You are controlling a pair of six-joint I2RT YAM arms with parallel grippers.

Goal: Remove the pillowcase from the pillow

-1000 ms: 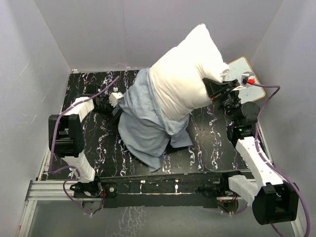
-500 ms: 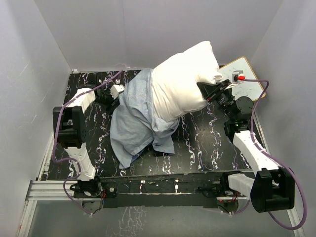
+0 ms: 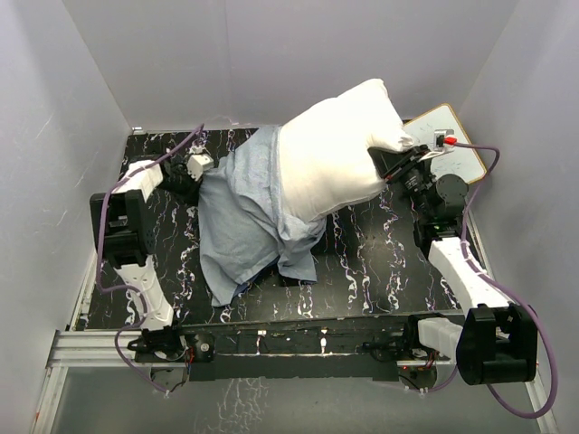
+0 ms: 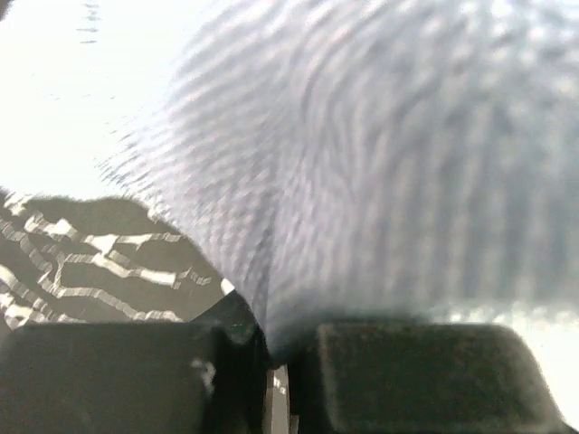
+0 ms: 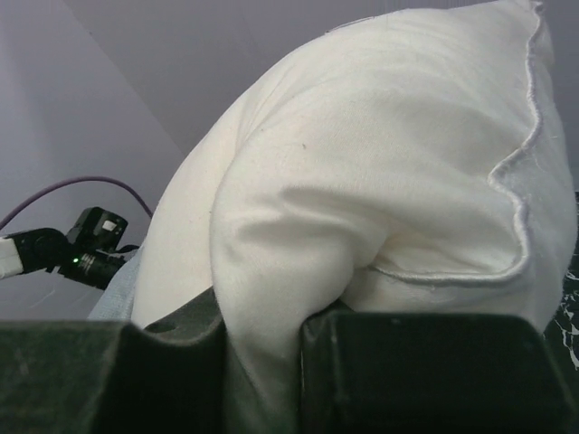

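**Top view.** The pillow [image 3: 330, 167], mostly bared, was held raised above the centre of the table [image 3: 380, 262], its free corner pointing toward 1 o'clock. The right gripper [image 3: 391, 165], at 3 o'clock of the pillow, was clamped on a fold of the white fabric, apparently to anchor it. The left gripper [image 3: 197, 176], at 9 o'clock, was pinched narrow on the pillowcase [image 3: 244, 221], whose pale inner side draped toward 7 o'clock. Opposed pulls would likely strip the last of the sleeve. A white framed board [image 3: 457, 145] lay at 2 o'clock.
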